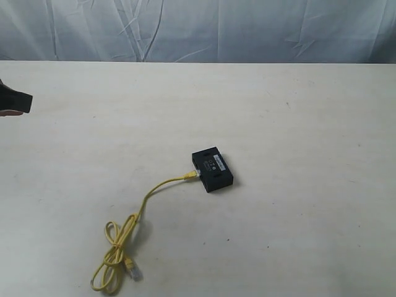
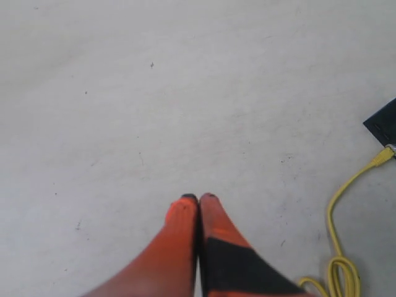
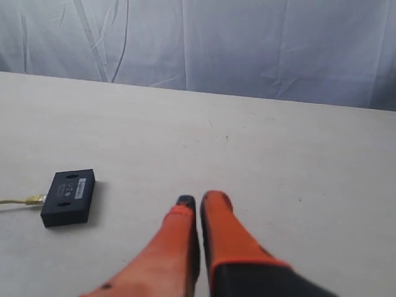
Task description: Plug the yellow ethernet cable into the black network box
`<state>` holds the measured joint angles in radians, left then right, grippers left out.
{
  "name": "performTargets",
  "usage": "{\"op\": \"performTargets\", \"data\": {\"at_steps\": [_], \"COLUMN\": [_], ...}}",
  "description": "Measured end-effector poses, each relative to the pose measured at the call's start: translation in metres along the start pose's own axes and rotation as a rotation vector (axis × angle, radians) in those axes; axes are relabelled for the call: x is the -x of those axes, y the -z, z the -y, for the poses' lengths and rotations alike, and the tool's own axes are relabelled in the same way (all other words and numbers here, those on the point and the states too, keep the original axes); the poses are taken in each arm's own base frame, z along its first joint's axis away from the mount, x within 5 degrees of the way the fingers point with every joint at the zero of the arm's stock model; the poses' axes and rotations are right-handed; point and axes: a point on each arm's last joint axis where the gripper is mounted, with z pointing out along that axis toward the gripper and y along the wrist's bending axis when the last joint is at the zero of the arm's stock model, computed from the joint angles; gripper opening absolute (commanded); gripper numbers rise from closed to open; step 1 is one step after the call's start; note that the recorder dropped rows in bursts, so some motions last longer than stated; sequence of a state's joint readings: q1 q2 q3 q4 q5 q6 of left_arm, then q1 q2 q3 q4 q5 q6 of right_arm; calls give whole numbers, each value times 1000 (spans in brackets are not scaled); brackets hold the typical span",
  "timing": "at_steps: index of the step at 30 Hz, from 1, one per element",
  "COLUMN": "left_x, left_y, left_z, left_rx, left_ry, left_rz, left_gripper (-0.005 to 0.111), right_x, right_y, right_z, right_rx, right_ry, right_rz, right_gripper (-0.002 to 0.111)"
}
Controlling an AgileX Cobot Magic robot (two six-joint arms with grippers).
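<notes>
The black network box [image 1: 212, 169] lies flat near the table's middle, also in the right wrist view [image 3: 68, 197] and at the frame edge of the left wrist view [image 2: 385, 122]. One plug of the yellow ethernet cable [image 1: 146, 201] sits against the box's left side [image 1: 190, 176]; the cord curves down to a loose loop and a free clear plug [image 1: 132, 269]. The cable shows too in the left wrist view [image 2: 337, 210]. My left gripper [image 2: 198, 198] is shut and empty, far left of the box, with its tip at the exterior view's left edge [image 1: 15, 101]. My right gripper [image 3: 198, 199] is shut, empty, off to the box's side.
The pale table [image 1: 297, 111] runs back to a wrinkled white cloth backdrop [image 1: 198, 28]. The right arm does not show in the exterior view.
</notes>
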<state>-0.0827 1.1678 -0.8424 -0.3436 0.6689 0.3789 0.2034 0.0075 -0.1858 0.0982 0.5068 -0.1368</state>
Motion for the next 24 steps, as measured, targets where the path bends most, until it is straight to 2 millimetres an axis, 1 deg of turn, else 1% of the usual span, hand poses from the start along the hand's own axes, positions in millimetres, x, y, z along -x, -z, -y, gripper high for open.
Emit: {"op": "performTargets", "data": {"at_steps": [3, 14, 24], "left_x": [0, 0, 0], "left_y": [0, 0, 0], "left_z": [0, 0, 0], "left_rx": [0, 3, 3], "left_ry": [0, -1, -1], "left_rz": [0, 5, 5], "left_gripper": [0, 0, 0], "right_x": [-2, -21, -22], "right_y": [-2, -12, -13], "right_z": [1, 1, 1], "right_rx": [-9, -11, -11], "right_ry": [-6, -46, -74], "right_rz": [16, -17, -16], "right_gripper": [6, 6, 6]}}
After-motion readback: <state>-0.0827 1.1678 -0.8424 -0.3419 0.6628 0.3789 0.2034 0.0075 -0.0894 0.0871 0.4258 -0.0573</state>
